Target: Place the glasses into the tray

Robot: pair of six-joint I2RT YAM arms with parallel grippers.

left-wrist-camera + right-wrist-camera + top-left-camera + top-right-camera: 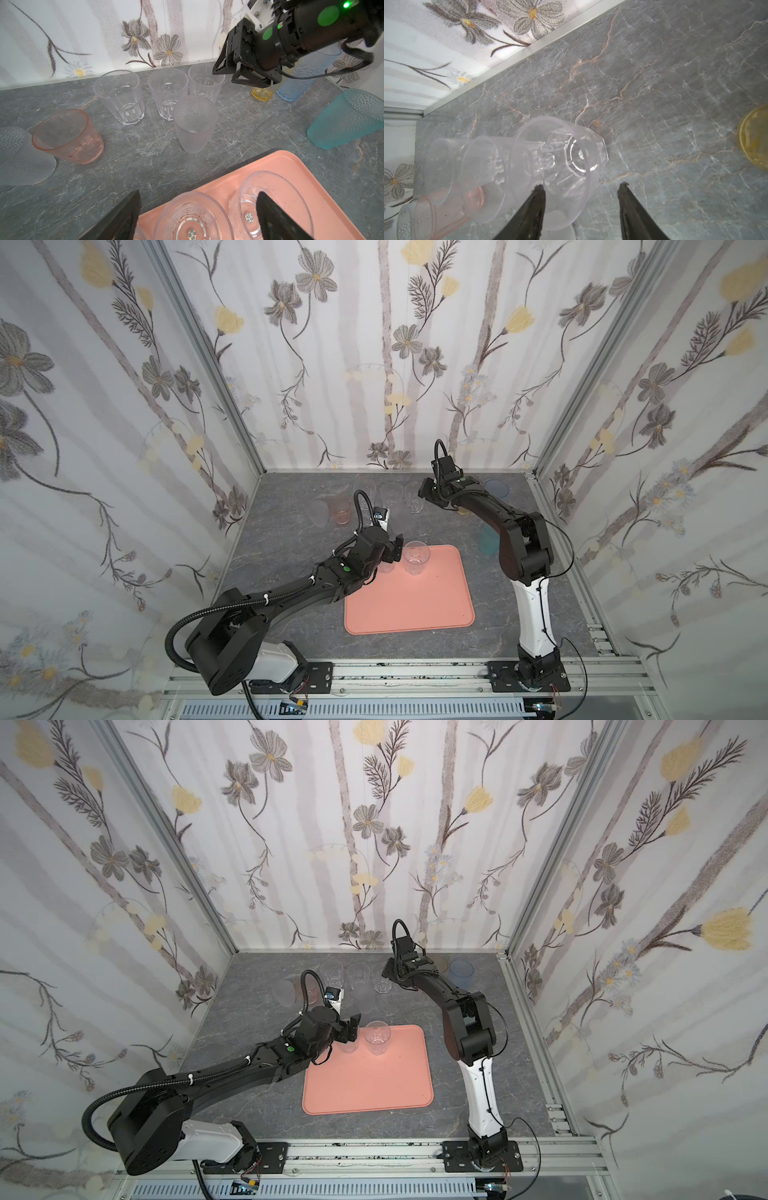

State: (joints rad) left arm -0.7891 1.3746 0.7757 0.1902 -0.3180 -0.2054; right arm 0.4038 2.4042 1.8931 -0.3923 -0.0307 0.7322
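As R gripper [581, 185] hangs part-open & empty, nearest upright clear glass [414, 501] sits just left of it, mid-frame in a top view; L gripper [198, 192] gapes wide, gripping nothing.

Grey marbled bench [291, 539].
Tray [415, 605] at six o'clock; clear glasses [390, 495] at twelve, pink glass [341, 512] nine, blue glass [496, 488] one, teal glass [487, 541] three.
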